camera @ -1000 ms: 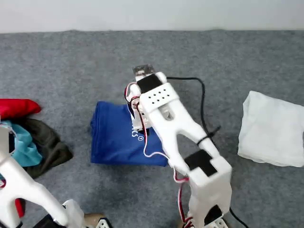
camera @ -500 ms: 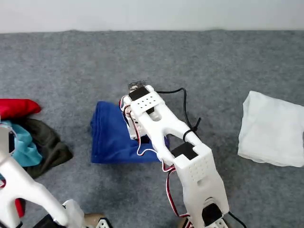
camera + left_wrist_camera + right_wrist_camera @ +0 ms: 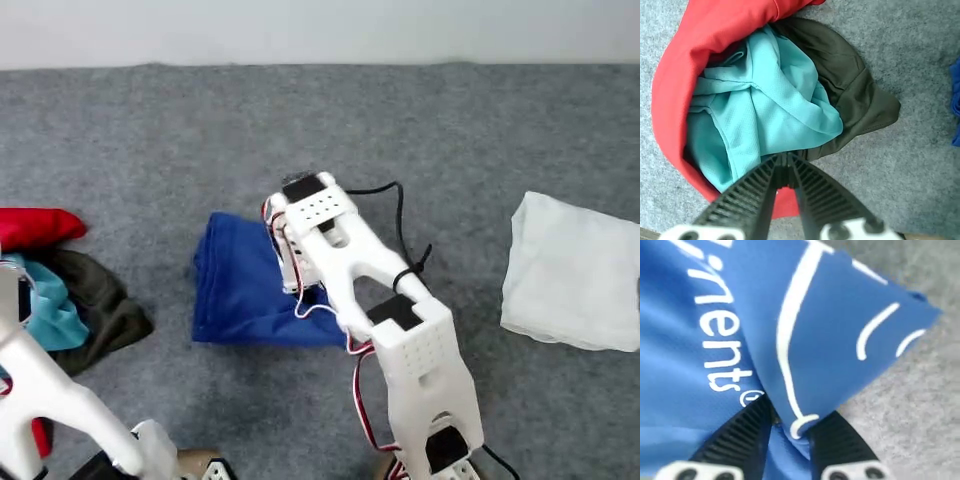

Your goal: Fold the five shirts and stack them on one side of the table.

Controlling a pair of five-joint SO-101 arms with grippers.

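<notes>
Blue shirt (image 3: 235,290), half hidden under the right gripper (image 3: 792,416) clamped on its fold; left gripper (image 3: 786,158) together.

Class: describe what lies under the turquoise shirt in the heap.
The turquoise shirt lies on a red shirt, which curls around its edge, and a dark olive shirt. How far each extends beneath, or anything else under it, is covered.

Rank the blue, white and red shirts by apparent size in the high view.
1-2. blue shirt and white shirt: about alike; the right arm covers part of the blue one.
3. red shirt, cut by the frame edge.
</notes>
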